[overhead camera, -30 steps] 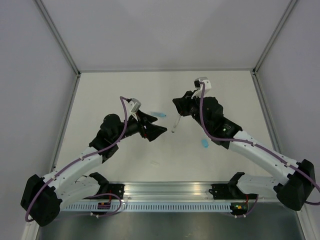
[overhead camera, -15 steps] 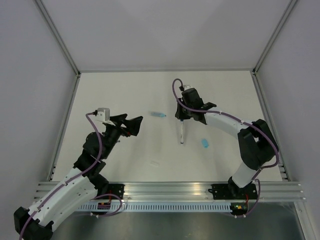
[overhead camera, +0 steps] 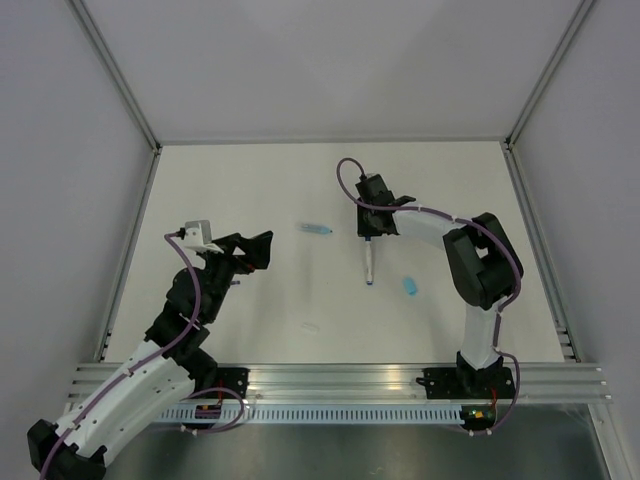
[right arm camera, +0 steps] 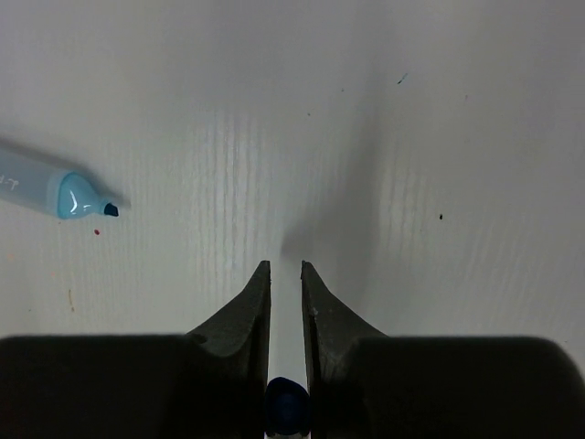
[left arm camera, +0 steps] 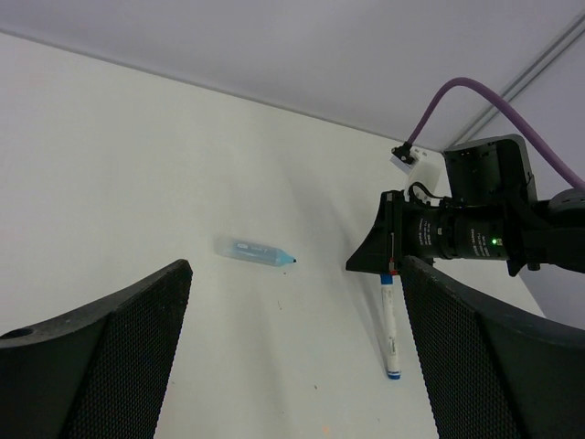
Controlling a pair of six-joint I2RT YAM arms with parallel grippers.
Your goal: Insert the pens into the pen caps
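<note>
A white surface [overhead camera: 240, 185] fills the floor of a pale grey booth, with plain walls [overhead camera: 320, 70] at the back and on both sides. Aluminium posts [overhead camera: 118, 72] rise from its far corners, and a slotted metal rail [overhead camera: 340, 382] runs along the near edge, where both arm bases are bolted. Close up, the surface shows only a few tiny dark and red specks.

The right gripper [right arm camera: 285, 267] sits over the middle of the surface. Its jaws are narrow and pinched on the dark blue upper end of the white pen [overhead camera: 369, 265]. The pen slants down toward the near side, and its blue lower end is at the surface.

Just to the left of that gripper, apart from it, a pale blue marker [overhead camera: 316, 229] lies flat with its dark tip pointing right. A pale blue cap [overhead camera: 409, 286] lies on the surface to the right of the pen's lower end. A small clear piece [overhead camera: 311, 326] lies nearer the rail, too faint to name.

The left gripper [left arm camera: 297, 263] hangs over the left part of the surface, facing the marker and pen. Its jaws are spread wide and hold nothing.
</note>
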